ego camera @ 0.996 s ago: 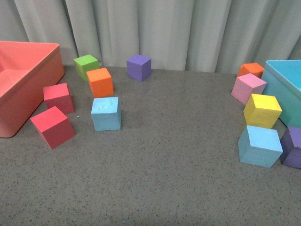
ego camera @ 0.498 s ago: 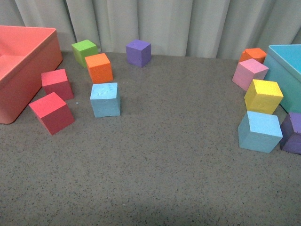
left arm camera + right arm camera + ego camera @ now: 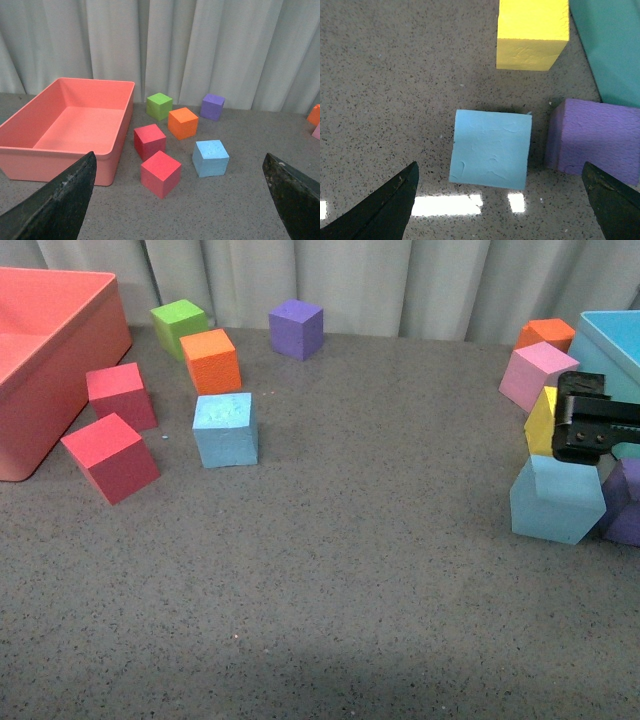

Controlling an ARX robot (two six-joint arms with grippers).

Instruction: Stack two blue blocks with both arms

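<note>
One blue block (image 3: 225, 429) sits left of centre on the grey table; the left wrist view shows it (image 3: 210, 158) ahead of my left gripper (image 3: 180, 210). That gripper is open and holds nothing, its black fingers (image 3: 60, 200) spread wide, and it is out of the front view. The other blue block (image 3: 556, 500) rests at the right, beside a purple cube (image 3: 627, 502). My right gripper (image 3: 592, 430) hovers just above and behind it, also open. From the right wrist, this block (image 3: 491, 148) lies between and ahead of the spread fingers (image 3: 385, 210) of the right gripper (image 3: 500, 207).
A coral bin (image 3: 60, 350) stands at the far left, with two red cubes (image 3: 110, 456), an orange cube (image 3: 211, 360) and a green cube (image 3: 179, 325) near it. A purple cube (image 3: 296, 327) sits at the back. By the turquoise bin (image 3: 612, 338) are yellow (image 3: 541, 420), pink (image 3: 538, 375) and orange cubes.
My right gripper has come into the front view above the right blue block. The whole scene has shifted upward in the front view; the blocks themselves have not moved.
</note>
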